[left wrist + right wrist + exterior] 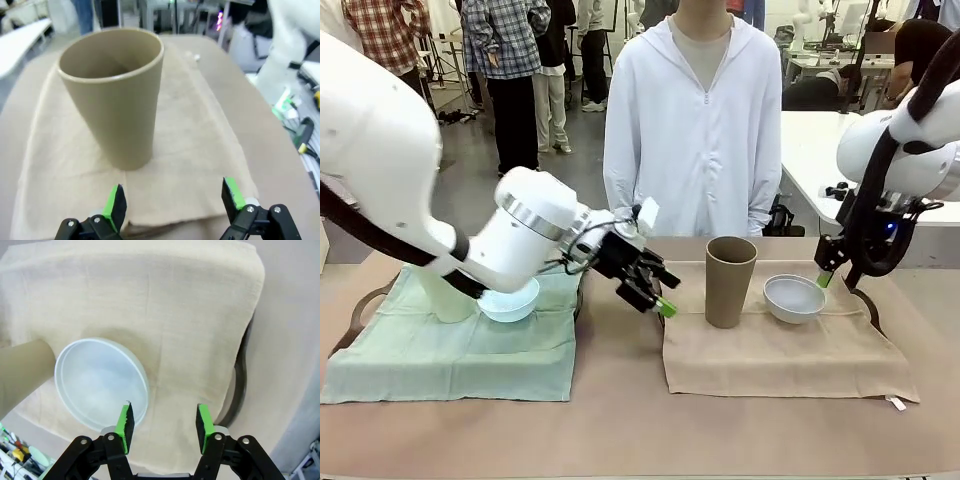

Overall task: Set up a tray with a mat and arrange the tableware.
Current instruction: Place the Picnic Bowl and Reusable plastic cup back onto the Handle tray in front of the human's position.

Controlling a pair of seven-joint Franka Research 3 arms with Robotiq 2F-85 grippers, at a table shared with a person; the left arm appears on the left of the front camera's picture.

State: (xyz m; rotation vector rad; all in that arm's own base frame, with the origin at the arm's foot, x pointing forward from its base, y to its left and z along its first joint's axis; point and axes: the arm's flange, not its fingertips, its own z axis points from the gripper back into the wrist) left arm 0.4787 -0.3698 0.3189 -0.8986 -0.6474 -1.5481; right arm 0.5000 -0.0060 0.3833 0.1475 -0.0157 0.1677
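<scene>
Two pincers we hold agape: left pincer (172, 200) just short of the brown cup (114, 95), right pincer (164, 421) above the whitish bowl (100, 382).

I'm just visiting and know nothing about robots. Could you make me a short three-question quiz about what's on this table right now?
1. True or false: the left pincer is shut on the brown cup.
2. Multiple choice: the whitish bowl rests on A) the green mat, B) the beige mat, C) bare table.
3. Fill in: the light blue bowl sits on the ______ mat.

Key
1. False. In the left wrist view the fingers are spread, with the cup standing ahead of them, untouched.
2. B. It sits on the beige mat, to the right of the brown cup in the front view.
3. Green; the green mat lies on the robot's left side.
</scene>
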